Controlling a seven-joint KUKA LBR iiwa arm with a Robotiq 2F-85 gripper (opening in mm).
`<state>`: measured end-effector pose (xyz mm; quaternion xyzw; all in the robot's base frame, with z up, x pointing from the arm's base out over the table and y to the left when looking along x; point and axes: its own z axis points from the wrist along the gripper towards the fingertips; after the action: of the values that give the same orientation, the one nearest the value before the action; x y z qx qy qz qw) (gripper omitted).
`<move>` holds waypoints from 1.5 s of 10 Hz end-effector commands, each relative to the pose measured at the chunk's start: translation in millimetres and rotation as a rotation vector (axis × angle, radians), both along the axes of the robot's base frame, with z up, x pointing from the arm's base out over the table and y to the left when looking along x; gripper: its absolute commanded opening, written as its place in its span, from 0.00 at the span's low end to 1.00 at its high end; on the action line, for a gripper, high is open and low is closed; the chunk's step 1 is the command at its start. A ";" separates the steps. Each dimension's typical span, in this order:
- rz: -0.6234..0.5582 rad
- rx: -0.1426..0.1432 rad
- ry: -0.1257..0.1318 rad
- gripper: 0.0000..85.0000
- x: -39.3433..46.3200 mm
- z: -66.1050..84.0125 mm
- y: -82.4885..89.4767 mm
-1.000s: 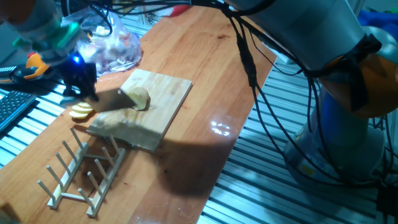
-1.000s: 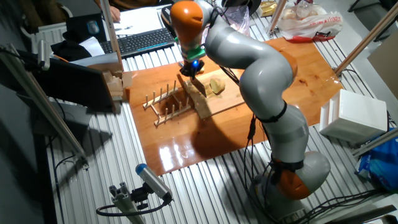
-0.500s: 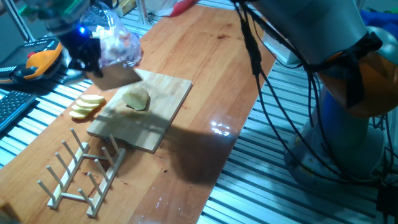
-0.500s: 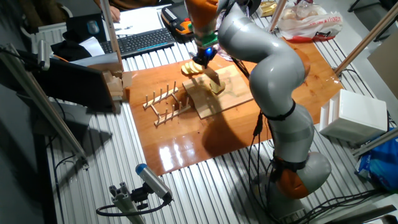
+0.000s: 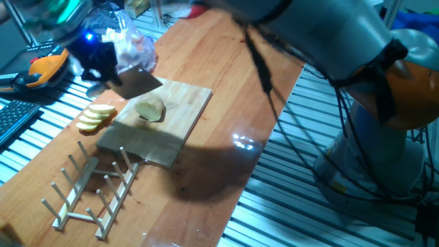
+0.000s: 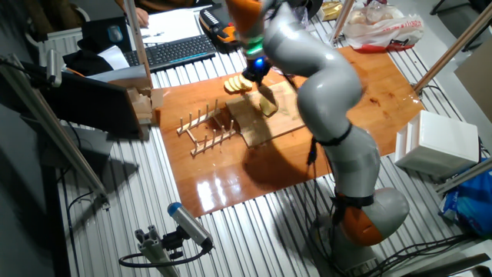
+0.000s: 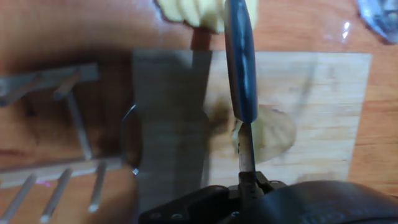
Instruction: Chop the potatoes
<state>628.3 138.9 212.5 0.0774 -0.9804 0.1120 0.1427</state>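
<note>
A pale yellow potato lies as one rounded lump on the wooden cutting board. It also shows in the other fixed view and the hand view. My gripper is shut on a knife and holds it above the board's far left corner, off the potato. In the hand view the blade runs edge-on over the potato's left side, and the gripper is at the bottom edge.
A fanned row of thin yellow slices lies on the table left of the board. A wooden dish rack stands at the board's near side. A clear plastic bag lies behind the gripper. A keyboard sits beyond the table.
The knife was lower over the board at the potato's left a second ago. It has risen and moved back toward the bag, and now hangs over the board's far corner.
</note>
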 end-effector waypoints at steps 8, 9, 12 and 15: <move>0.050 0.095 -0.094 0.00 -0.1 -0.1 0.6; 0.055 0.106 -0.102 0.00 -0.1 -0.1 0.6; 0.058 0.133 -0.118 0.00 -0.1 -0.1 0.6; 0.047 0.120 -0.109 0.00 0.5 0.1 0.5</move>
<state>629.7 139.5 212.8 0.1028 -0.9895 0.0603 0.0813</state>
